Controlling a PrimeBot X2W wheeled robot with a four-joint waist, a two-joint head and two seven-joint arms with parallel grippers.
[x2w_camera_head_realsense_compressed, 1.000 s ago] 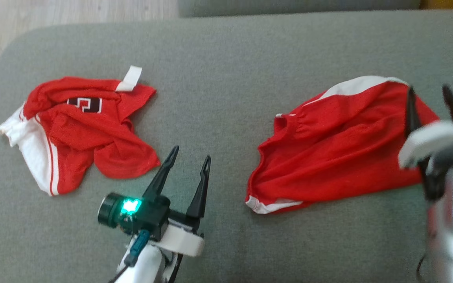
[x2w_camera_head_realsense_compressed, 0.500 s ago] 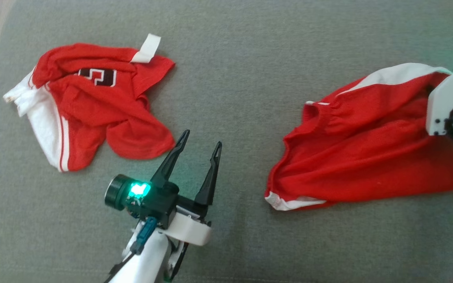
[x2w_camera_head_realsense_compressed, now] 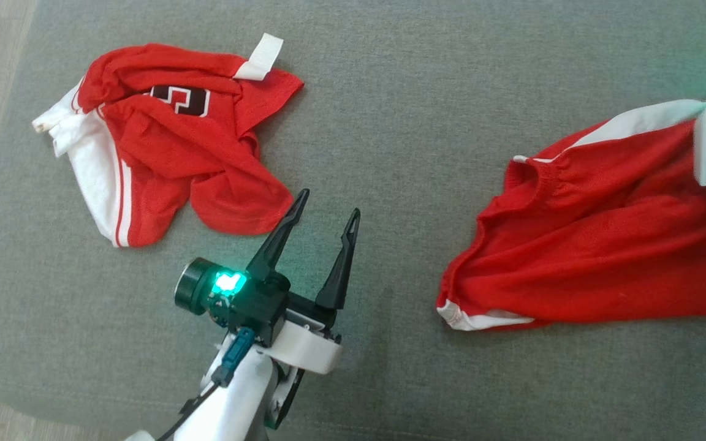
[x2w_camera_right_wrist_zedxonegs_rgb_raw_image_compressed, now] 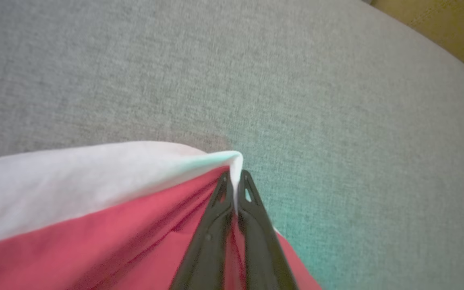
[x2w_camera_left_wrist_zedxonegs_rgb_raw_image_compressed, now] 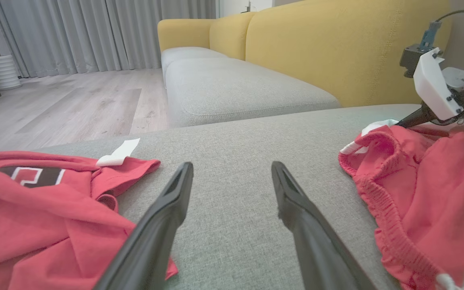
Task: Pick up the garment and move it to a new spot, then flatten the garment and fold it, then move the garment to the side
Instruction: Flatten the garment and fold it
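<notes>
Hovering nearest me, my left claw (x2w_camera_head_realsense_compressed: 330,202) is released, its two dark fingers spread wide above the soft grey fabric cushion (x2w_camera_head_realsense_compressed: 390,92) and grasping nothing. It sits between the two pieces of clothing and touches neither.

To the right and a little farther off lie the red shorts (x2w_camera_head_realsense_compressed: 598,245), which have a white side stripe and a gathered elastic waistband. They are spread loosely on the cushion, with the waistband turned towards the middle and a white-trimmed hem nearest me. At their far right corner my right claw (x2w_camera_right_wrist_zedxonegs_rgb_raw_image_compressed: 235,174) is clenched on the cloth. The white stripe's edge is pinched between the fingertips and rises to a small peak there, while the rest of the fabric lies on the cushion.

Farther away on the left is a crumpled red jersey (x2w_camera_head_realsense_compressed: 169,147) with white panels and a dark number patch, well apart from the shorts and not touched. Beyond the cushion in the left wrist view are a yellow upholstered sofa (x2w_camera_left_wrist_zedxonegs_rgb_raw_image_compressed: 336,48) and a pale wooden floor (x2w_camera_left_wrist_zedxonegs_rgb_raw_image_compressed: 75,100).

As I judge it, the shorts are the garment in hand and only the grasp has been made. Lifting them, carrying them to a new spot, flattening, folding and the final move aside are all left to do.
</notes>
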